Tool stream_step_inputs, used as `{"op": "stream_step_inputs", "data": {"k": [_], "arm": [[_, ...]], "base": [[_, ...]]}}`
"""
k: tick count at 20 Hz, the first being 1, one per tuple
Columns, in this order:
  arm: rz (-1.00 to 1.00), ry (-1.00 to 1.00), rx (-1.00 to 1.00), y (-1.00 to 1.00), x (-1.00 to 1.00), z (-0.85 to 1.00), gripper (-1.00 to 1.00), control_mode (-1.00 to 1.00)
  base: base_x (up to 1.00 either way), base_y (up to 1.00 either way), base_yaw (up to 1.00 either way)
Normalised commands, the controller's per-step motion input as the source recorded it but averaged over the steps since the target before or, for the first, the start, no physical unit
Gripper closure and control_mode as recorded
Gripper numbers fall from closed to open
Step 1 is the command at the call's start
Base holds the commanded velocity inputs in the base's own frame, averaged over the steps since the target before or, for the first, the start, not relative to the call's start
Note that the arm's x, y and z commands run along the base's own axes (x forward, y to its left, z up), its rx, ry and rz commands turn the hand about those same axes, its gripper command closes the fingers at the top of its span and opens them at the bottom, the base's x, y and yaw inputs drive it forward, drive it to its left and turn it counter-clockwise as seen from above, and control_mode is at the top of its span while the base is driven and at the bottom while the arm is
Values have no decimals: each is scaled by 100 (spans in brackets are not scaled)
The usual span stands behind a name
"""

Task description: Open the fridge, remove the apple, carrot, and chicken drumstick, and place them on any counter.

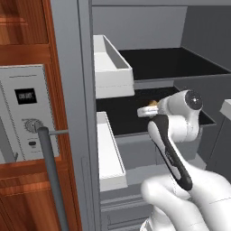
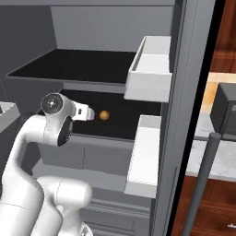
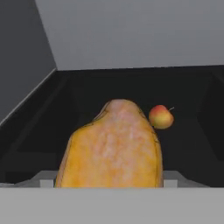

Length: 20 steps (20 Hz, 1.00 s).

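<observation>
While drumstick (image 3: 114, 148) looms, apple (image 3: 160, 117) behind

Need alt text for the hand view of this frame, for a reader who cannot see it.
A golden-brown chicken drumstick looms close at the bottom centre of the hand view, held in the gripper above a black shelf inside the grey-walled fridge. A small red-orange apple sits on that shelf, farther back and just right of the drumstick.

Fridge (image 2: 115, 27) open. Chicken drumstick (image 3: 114, 146) held in gripper, above middle shelf (image 2: 120, 126), near front. Apple (image 3: 160, 117) behind it, slightly right, on that shelf.
</observation>
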Motion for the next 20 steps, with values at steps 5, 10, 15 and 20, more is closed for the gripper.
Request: {"op": "stream_step_inputs", "data": {"k": [5,10,15,20], "arm": [[-7,45,4,-1,-84,19,100,-100],[-6,60,0,0,-47,-9,100,-100],[-1,6,0,0,-12,-3,100,100],[0,0,0,0,0,0,100,100]], "base": [[0,0,0],[0,0,0],[-80,0,-6],[-100,-1,-6]]}}
